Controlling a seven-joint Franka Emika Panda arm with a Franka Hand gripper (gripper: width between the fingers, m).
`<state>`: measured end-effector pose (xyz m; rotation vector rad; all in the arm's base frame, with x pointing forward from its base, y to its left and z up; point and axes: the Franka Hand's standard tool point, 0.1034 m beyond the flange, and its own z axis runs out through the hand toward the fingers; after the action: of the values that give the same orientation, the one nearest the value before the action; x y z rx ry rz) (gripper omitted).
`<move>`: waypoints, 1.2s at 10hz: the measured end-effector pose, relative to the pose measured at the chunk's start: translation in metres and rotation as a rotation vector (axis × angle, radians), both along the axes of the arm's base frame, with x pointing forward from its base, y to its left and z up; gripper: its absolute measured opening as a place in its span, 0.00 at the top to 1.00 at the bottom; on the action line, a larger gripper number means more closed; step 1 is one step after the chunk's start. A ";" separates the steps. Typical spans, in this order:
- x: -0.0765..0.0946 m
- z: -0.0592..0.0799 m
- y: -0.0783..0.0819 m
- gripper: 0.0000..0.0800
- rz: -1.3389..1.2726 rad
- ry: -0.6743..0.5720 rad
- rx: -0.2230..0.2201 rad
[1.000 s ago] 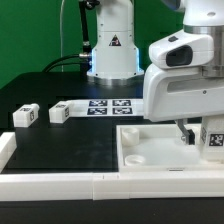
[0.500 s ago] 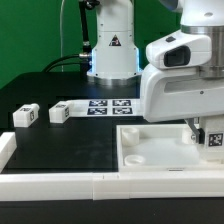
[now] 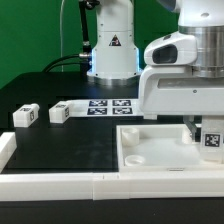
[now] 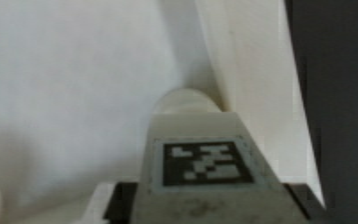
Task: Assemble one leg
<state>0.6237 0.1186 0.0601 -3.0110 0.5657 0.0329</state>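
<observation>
**The leg** (image 4: 202, 150), a white block with its square tag facing the wrist camera, is pinched between the fingers of the gripper (image 4: 202, 205). It is at the tray's corner on the exterior view's right. Whether its tip touches the tray cannot be told.

**Seating the leg.** The tip should be centred on the corner socket, which is hidden beneath the leg here. The axis should stay upright and the grip firm while the leg goes down.

**Pose.** The arm (image 3: 180, 80) comes from above, hand pointing straight down.

**Surroundings.** A spare leg (image 3: 25, 116) and a second spare leg (image 3: 60, 112) lie well apart on the black table (image 3: 80, 145), near the marker board (image 3: 108, 105).
</observation>
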 end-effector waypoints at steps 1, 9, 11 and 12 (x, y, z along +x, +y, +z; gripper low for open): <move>0.000 0.000 0.000 0.66 -0.141 0.011 -0.006; 0.001 -0.001 -0.003 0.66 -1.153 0.110 0.022; 0.001 -0.001 -0.003 0.55 -1.131 0.108 0.022; 0.001 -0.001 -0.003 0.39 -1.085 0.103 0.023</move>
<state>0.6243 0.1158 0.0587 -2.2773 2.0418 0.1208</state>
